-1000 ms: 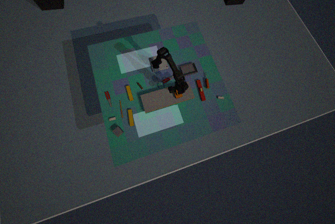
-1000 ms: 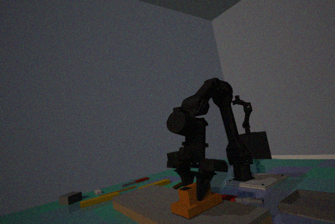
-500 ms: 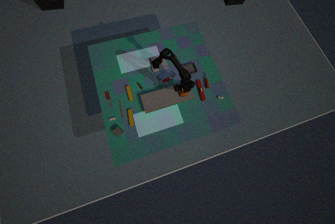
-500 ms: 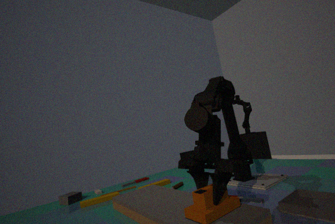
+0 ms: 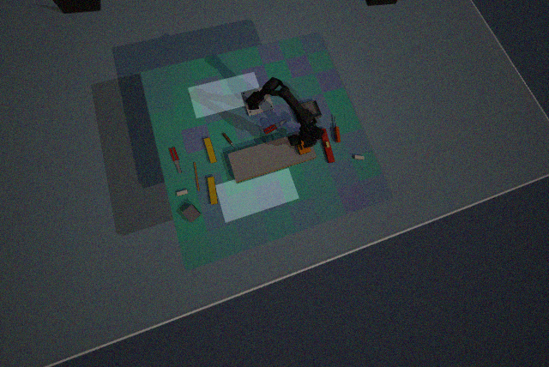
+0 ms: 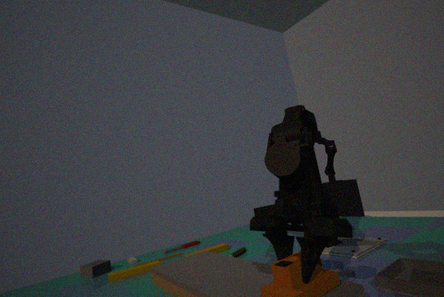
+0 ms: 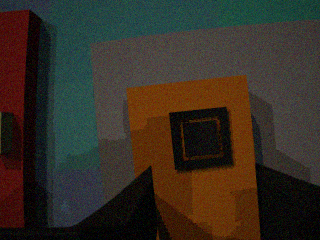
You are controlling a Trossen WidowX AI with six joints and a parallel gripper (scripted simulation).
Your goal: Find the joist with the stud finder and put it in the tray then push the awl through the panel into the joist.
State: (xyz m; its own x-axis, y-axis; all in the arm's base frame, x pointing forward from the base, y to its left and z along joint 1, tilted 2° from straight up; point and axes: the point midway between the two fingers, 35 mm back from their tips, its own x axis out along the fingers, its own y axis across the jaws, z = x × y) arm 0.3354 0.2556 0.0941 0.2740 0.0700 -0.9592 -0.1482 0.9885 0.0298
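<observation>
Firmly, claw (image 5: pixel 303 145) (image 6: pixel 294 263) (image 7: pixel 195 168) around stud finder (image 5: pixel 304 148) (image 6: pixel 299 279) (image 7: pixel 192 97).

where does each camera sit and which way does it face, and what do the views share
Top: high overhead, facing down at the mat; most of the arm shows.
Exterior: low beside the panel, facing across it toward walls; arm and gripper show.
Wrist: on the arm's wrist, facing down past the fingers; of the arm, only they show.
Top and exterior share the tray; all show the stud finder.
</observation>
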